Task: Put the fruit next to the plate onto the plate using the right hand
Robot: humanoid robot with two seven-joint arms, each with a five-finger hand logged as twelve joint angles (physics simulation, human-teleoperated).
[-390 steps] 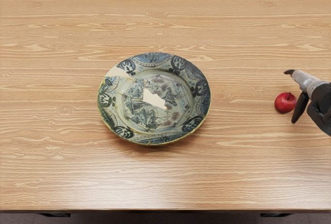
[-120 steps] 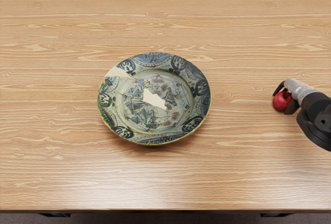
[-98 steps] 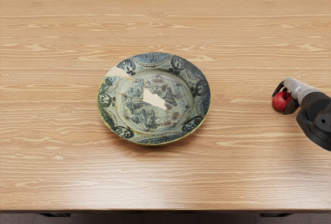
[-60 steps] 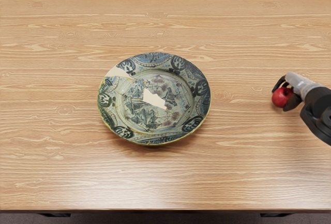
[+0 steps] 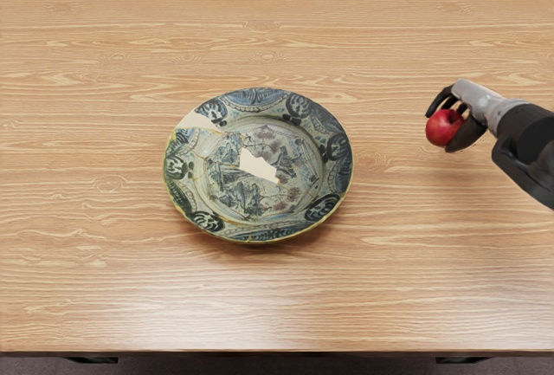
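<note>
Plate (image 5: 251, 95) mid-tabletop (image 5: 389, 262), unmoved, fruit not on it yet. Fruit (image 5: 443, 127), small and red, near right edge of tabletop, now higher and further left than half a second ago; reads as lifted off the surface. Right hand (image 5: 461, 113) clamped round fruit, dark fingers wrapping it, arm entering from right edge. Change means: grasp secured, lift done, carry toward plate begun. Fruit well apart from plate. Remaining, by judgement: traverse left, lower over plate centre, release.

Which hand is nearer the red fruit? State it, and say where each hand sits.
Right. The right hand is closed around the red fruit, held to the right of the plate. The left hand is not in view.
</note>
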